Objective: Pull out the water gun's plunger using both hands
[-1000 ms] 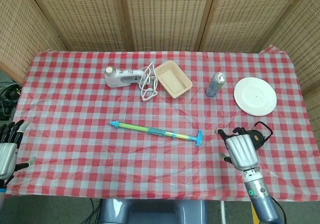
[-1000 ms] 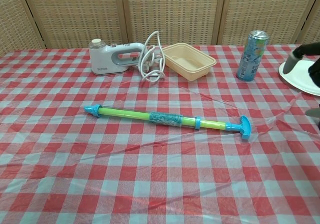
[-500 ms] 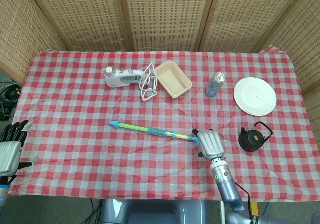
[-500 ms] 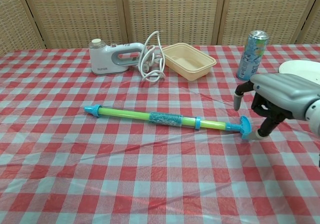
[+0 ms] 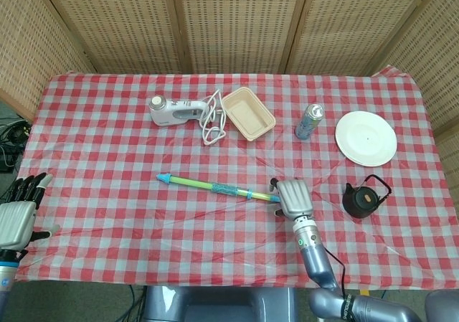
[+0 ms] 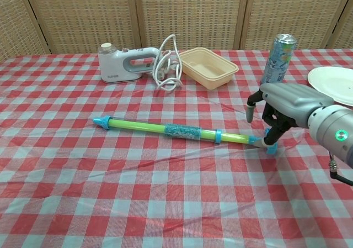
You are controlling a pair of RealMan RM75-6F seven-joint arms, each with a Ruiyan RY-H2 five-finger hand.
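The water gun (image 5: pixel 215 187) lies across the middle of the checked cloth, a green tube with a blue nozzle at the left and a blue T-handle (image 6: pixel 269 144) on the plunger rod at the right. My right hand (image 6: pixel 282 101) is over that handle, its thumb (image 6: pixel 273 131) reaching down onto it and the fingers held apart to the left; the grip is not closed. In the head view the right hand (image 5: pixel 292 198) hides the handle. Off the table's near left corner, my left hand (image 5: pixel 19 216) has its fingers spread, far from the gun.
At the back stand a white hand mixer (image 5: pixel 172 110) with its cord, a beige container (image 5: pixel 247 114), a drinks can (image 5: pixel 309 121) and a white plate (image 5: pixel 366 137). A small black kettle (image 5: pixel 362 200) sits right of my right hand.
My right hand has swept left from near the kettle to the plunger handle and lowered its thumb onto it. The left hand has lowered slightly. The water gun has not moved.
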